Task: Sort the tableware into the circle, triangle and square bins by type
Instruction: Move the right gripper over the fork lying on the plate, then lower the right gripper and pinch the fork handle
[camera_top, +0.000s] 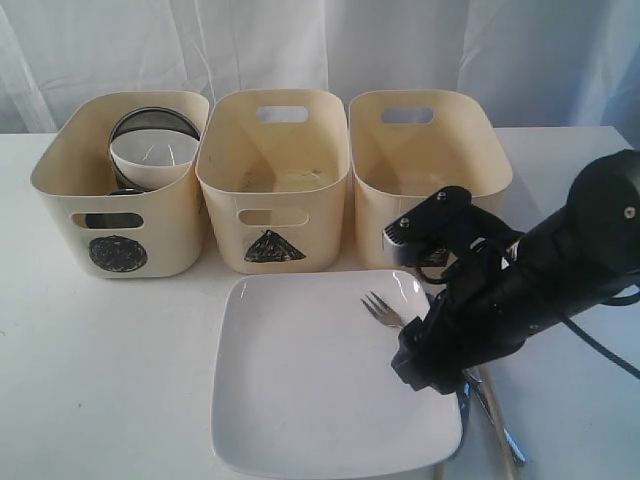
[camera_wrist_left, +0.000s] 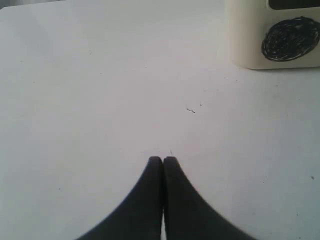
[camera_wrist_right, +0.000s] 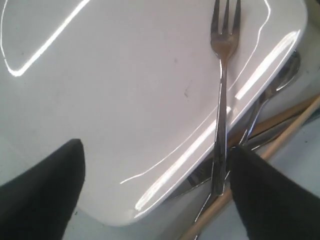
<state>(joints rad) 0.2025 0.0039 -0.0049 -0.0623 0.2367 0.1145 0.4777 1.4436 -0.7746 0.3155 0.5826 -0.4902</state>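
Observation:
The large square white plate (camera_top: 320, 390) lies in front of the bins, with a steel fork (camera_top: 383, 308) resting on its right part. My right gripper (camera_wrist_right: 155, 155) hangs open over the plate's near right corner. One finger is over the plate and the other finger (camera_wrist_right: 265, 190) is beside the fork (camera_wrist_right: 222, 75) handle, holding nothing. More steel cutlery (camera_wrist_right: 280, 80) and wooden chopsticks (camera_wrist_right: 295, 120) lie just off the plate (camera_wrist_right: 125, 90) edge. The circle bin (camera_top: 120, 215) holds a small white bowl (camera_top: 152, 158) and steel ware (camera_top: 155, 122). My left gripper (camera_wrist_left: 162, 160) is shut and empty over bare table.
The triangle bin (camera_top: 272, 190) stands in the middle. A third cream bin (camera_top: 425, 150) stands on the right, its front mark covered by my right arm. The circle bin (camera_wrist_left: 250, 40) shows at a corner of the left wrist view. White curtains hang behind the white table (camera_top: 100, 380).

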